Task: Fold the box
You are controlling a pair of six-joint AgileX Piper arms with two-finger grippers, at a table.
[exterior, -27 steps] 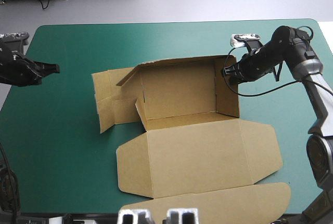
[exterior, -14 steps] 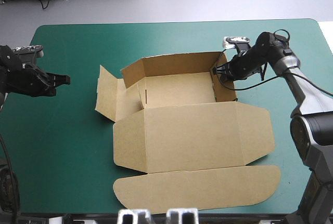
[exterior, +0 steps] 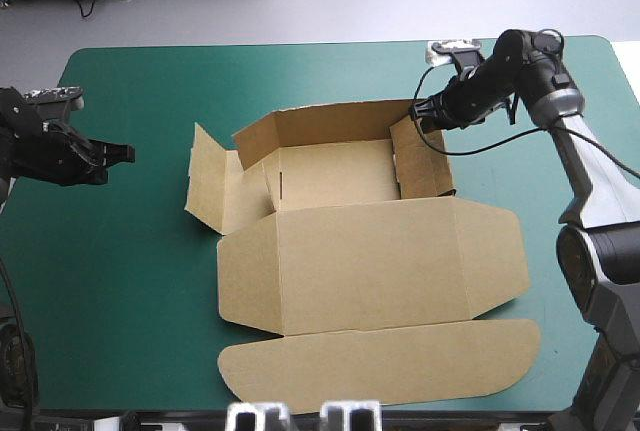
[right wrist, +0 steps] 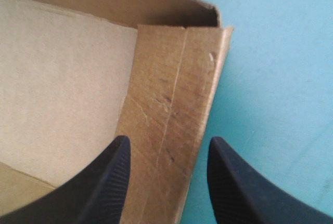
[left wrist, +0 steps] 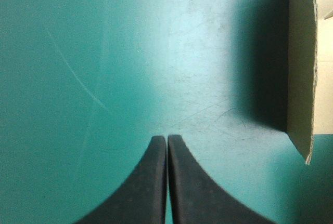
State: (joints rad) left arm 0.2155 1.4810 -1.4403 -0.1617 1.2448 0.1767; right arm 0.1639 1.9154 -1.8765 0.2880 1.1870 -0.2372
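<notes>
- The brown box [exterior: 370,251], a cut sheet of corrugated board, lies in the middle of the table's teal-green cover [exterior: 150,281]. It is half formed: its tall back wall [exterior: 330,121] stands up, and its broad lid panel [exterior: 380,361] lies flat toward the near edge.
- The right gripper [exterior: 424,117], with its two black fin-shaped fingers spread apart, sits at the far right corner of the box. In the right wrist view the fingers straddle the creased right end wall [right wrist: 171,109] without pinching it.
- The left gripper [exterior: 126,154] is clenched to a single point on nothing. It hangs over bare cover well to the left of the box, with the raised left end flap [exterior: 210,186] ahead of it.
- The board looks light and stiff within each panel but weak along its scored creases, so it should bend readily there and spring back if let go.
- Being so light, the whole sheet would probably slide on the cover under a sideways push, so one arm may need to steady it.
- The best hold appears to be a thin pinch on a free wall edge near a crease, or a flat fingertip press against a panel.
- Hard squeezing risks denting or tearing the edge.
</notes>
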